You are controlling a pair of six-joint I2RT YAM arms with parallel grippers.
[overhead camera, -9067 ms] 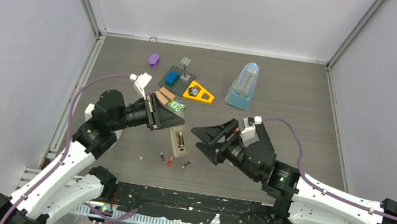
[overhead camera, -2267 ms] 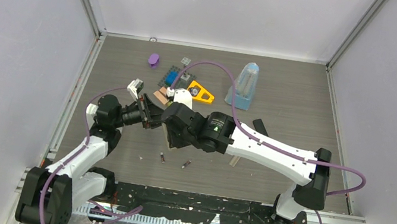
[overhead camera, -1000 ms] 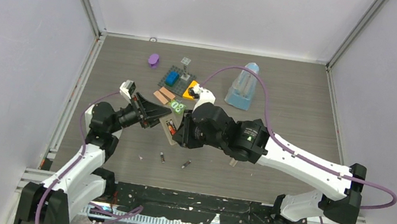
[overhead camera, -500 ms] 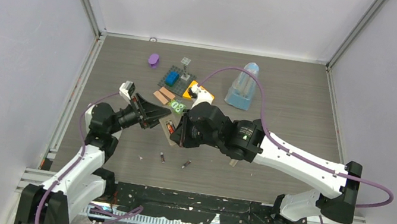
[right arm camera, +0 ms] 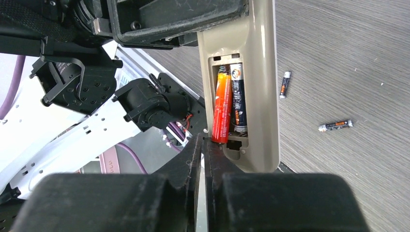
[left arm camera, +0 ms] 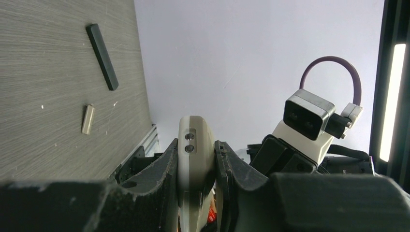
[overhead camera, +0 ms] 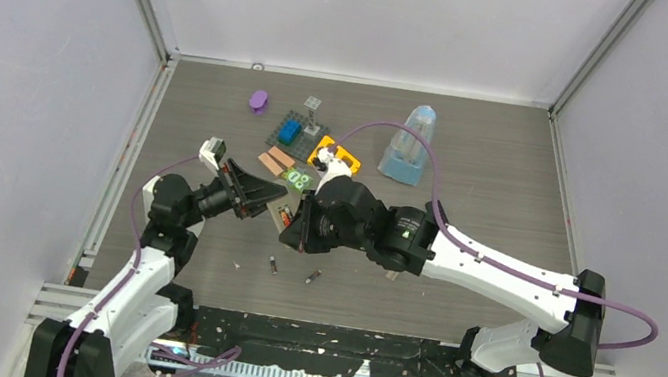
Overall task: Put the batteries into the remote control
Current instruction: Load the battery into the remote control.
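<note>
Grey wood-grain table (overhead camera: 514,177) stands between pale walls. Above its middle the left gripper (left arm camera: 196,150) clamps the remote control (right arm camera: 263,96), whose open compartment holds a red-orange battery (right arm camera: 221,108) beside a black battery (right arm camera: 237,96). The right gripper (right arm camera: 203,140), jaws closed together, has its tips at the red-orange battery's end. One loose battery (overhead camera: 273,265) and another loose battery (overhead camera: 312,275) lie toward the near edge.

Remote control (right arm camera: 258,96): pale beige, held up off worktop (right arm camera: 338,53), back facing right wrist cam, batt. bay open. Inside, side by side: red-orange battery (right arm camera: 221,108), lower end jutting past bay edge, and black battery (right arm camera: 237,96) w/ orange band, seated. 2 loose batteries (right arm camera: 285,83) (right arm camera: 335,125) lie flat on worktop, apart.
</note>
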